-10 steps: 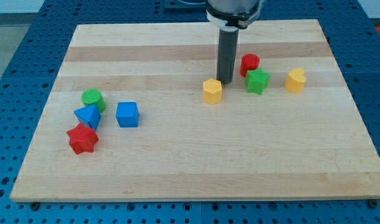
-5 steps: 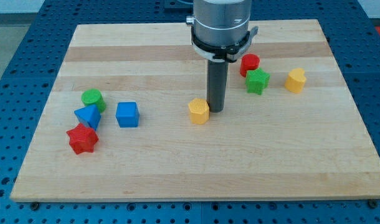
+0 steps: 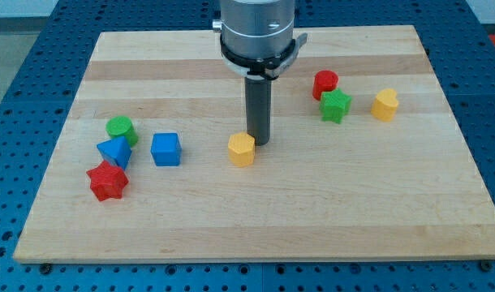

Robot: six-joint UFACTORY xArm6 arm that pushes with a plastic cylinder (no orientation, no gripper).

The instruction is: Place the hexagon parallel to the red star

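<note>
The yellow hexagon (image 3: 241,150) lies near the middle of the wooden board (image 3: 256,219). My tip (image 3: 257,143) touches its upper right side. The red star (image 3: 108,181) lies at the view's left, low on the board, far to the left of the hexagon.
A blue triangle-like block (image 3: 114,151), a green cylinder (image 3: 120,129) and a blue cube (image 3: 165,149) sit just above and right of the red star. A red cylinder (image 3: 325,83), a green star (image 3: 335,106) and a yellow heart-like block (image 3: 385,105) lie at the upper right.
My tip has moved left and down the view, pushing the yellow hexagon with it toward the blue cube. The other blocks have not moved.
</note>
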